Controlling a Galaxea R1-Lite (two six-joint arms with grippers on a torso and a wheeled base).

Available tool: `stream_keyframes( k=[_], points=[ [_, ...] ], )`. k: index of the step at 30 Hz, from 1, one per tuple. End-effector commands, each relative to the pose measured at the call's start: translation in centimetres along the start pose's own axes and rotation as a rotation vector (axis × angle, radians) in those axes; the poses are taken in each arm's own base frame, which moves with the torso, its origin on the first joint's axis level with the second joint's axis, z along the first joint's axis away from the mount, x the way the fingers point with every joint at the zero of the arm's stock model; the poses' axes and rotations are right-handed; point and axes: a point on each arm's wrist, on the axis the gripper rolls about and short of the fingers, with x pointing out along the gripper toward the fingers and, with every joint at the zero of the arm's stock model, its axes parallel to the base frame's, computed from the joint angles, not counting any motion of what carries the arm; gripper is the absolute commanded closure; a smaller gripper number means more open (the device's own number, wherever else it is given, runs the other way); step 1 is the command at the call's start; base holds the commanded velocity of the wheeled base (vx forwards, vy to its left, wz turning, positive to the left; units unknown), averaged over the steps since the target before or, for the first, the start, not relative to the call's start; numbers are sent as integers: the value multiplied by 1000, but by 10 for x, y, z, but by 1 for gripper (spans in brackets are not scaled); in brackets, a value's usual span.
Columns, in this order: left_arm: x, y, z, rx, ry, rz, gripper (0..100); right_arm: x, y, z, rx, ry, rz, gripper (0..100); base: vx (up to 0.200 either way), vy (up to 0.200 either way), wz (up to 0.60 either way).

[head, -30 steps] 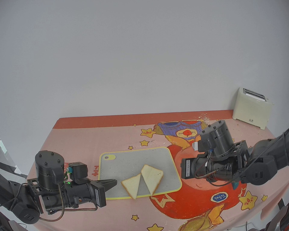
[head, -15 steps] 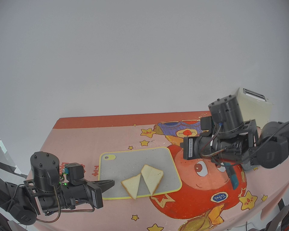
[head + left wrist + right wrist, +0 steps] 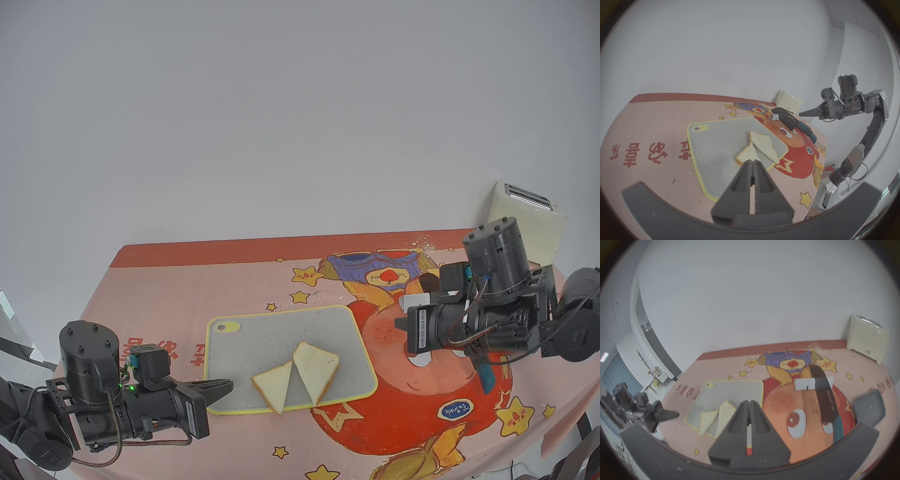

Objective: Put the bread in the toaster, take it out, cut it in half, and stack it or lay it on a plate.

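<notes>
Two triangular bread halves [image 3: 273,385] [image 3: 317,369] lie side by side on the grey, yellow-rimmed cutting board [image 3: 275,331], at its front middle. My left gripper [image 3: 226,386] is shut and empty, low at the board's front left corner; the left wrist view shows its tips [image 3: 753,162] pointing at the bread [image 3: 762,145]. My right gripper [image 3: 749,404] is shut and empty, held above the table to the right of the board. The left wrist view shows this right gripper [image 3: 802,113] farther off. The cream toaster [image 3: 528,222] stands at the far right corner. A grey plate [image 3: 869,408] sits right of the knife.
A knife with a black blade [image 3: 823,393], a white tag and a blue handle [image 3: 486,378] lies on the patterned tablecloth under my right arm. Crumbs dot the cloth near the toaster. The table's right edge runs close to the plate.
My right arm rose off the table, then swung right and came partway down. The knife stayed on the cloth. My left gripper drew back slightly from the board.
</notes>
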Motion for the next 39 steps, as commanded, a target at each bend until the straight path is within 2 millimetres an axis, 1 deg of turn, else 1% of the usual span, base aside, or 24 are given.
stream_keyframes(
  k=[1, 3, 4, 6, 7, 8, 9, 10, 11, 12, 13, 16, 18, 19, 22, 25, 28, 31, 33, 35, 39],
  points=[
    [1, 0, -1, 0, 4, -3, 100, 23, 8, -10, -21, 13, -5, 100, 0, 0, 0],
    [2, 0, 0, 0, 0, -1, 100, 31, 7, -10, -25, 9, -9, 100, 0, 0, 0],
    [2, 0, 0, 0, 0, -1, 100, 31, 7, -10, -25, 9, -9, 100, 0, 0, 0],
    [1, 0, 0, 0, -1, -3, 100, 37, 7, -2, -42, -17, -10, 100, 0, 0, 0],
    [2, 0, 1, 0, -3, -4, 100, 37, 6, 3, -44, -32, -10, 100, 0, 0, 0],
    [2, 0, 1, 0, -3, -4, 100, 37, 6, 3, -44, -32, -10, 100, 0, 0, 0],
    [2, 0, 1, -1, 1, -4, 100, 29, 0, 9, -35, -48, -21, 100, 0, 0, 0],
    [2, 0, 1, -1, 1, -4, 100, 24, 0, 10, -33, -58, -18, 100, 0, 0, 0],
    [2, 0, 0, 0, 2, -3, 100, 13, -2, 12, -28, -76, -12, 100, 0, 0, 0],
    [2, 0, 0, -1, 5, -2, 100, 2, -4, 11, -27, -79, -2, 100, 0, 0, 0],
    [2, -1, 0, 1, 3, -6, 100, -4, -7, 8, -17, -79, 1, 100, 0, 0, 0],
    [3, -1, 2, 1, -5, -6, 100, -9, -8, 3, 3, -72, 23, 100, 0, 0, 0],
    [3, -1, 3, 1, -4, -4, 100, -1, -6, -2, -5, -41, 23, 100, 0, 0, 0],
    [3, 0, 1, 0, 2, -2, 100, 14, -2, -13, -26, 15, 17, 100, 0, 0, 0],
    [5, 2, -4, -4, 30, 9, 100, 28, 12, -26, -57, 64, 33, 100, 0, 0, 0],
    [7, 3, -7, -5, 42, 15, 100, 37, 17, -32, -70, 72, 45, 100, 0, 0, 0],
    [10, 4, -7, -9, 53, 20, 100, 42, 20, -33, -66, 36, 68, 100, 0, 0, 0],
    [22, 7, -9, -14, 82, 34, 100, 48, 22, -32, -56, 0, 84, 100, 0, 0, 0],
    [28, 9, -10, -15, 92, 43, 100, 56, 23, -36, -46, 12, 80, 100, 0, 0, 0],
    [30, 9, -11, -14, 98, 49, 100, 63, 25, -42, -45, 28, 74, 100, 0, 0, 0],
    [32, 8, -9, -12, 91, 47, 100, 67, 27, -43, -39, 32, 72, 100, 0, 0, 0]
  ],
)
